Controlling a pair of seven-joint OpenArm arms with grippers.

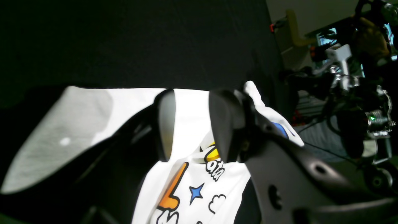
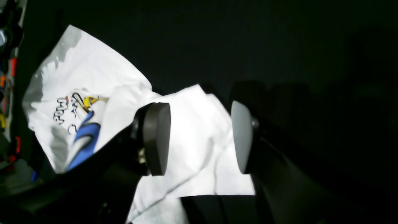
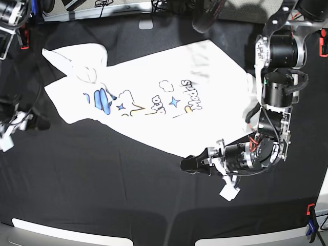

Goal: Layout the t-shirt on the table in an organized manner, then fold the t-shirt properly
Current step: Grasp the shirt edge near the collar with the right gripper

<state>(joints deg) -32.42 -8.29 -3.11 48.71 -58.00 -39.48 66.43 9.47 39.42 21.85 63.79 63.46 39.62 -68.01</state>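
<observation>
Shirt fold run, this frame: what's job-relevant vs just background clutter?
Job:
- t-shirt, print up, spread but rumpled at the sleeve
- table, black cloth
- left gripper, open over the shirt's edge
- right gripper, open over white cloth

Background:
- red clamp at the table's edge
- cables beyond the far edge

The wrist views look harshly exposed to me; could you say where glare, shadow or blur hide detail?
Left wrist: the t-shirt blows out to flat white past the left gripper, with grey shadow over its left part; the close fingers look soft. Right wrist: the table is near featureless black. Base: evenly lit.
</observation>
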